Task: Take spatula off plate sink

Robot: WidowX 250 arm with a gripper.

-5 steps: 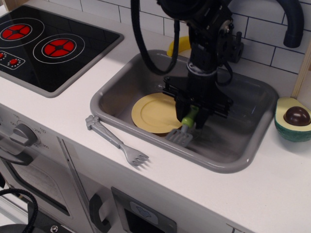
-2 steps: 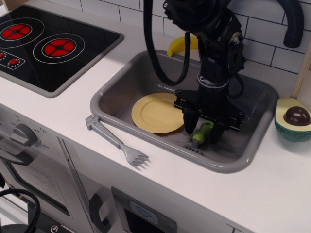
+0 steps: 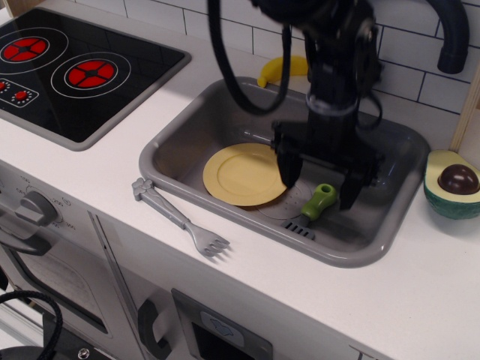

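Note:
The spatula [image 3: 313, 208] lies on the bottom of the grey sink [image 3: 180, 135], right of the plate, with its lime-green handle toward the back and its dark slotted blade toward the front rim. The mustard-yellow plate [image 3: 241, 174] lies flat in the sink and has nothing on it. My gripper [image 3: 319, 186] hangs just above the spatula handle with its fingers spread wide on either side of it, holding nothing.
A grey toy fork [image 3: 180, 218] lies on the white counter in front of the sink. A black cooktop [image 3: 75, 71] is at the left. A yellow banana [image 3: 281, 69] lies behind the sink. An avocado half [image 3: 452, 184] sits at the right. A dark faucet [image 3: 454, 34] stands at the back right.
My gripper carried the spatula right off the plate's edge, lowered it to the sink bottom, opened and rose slightly. The spatula now lies free.

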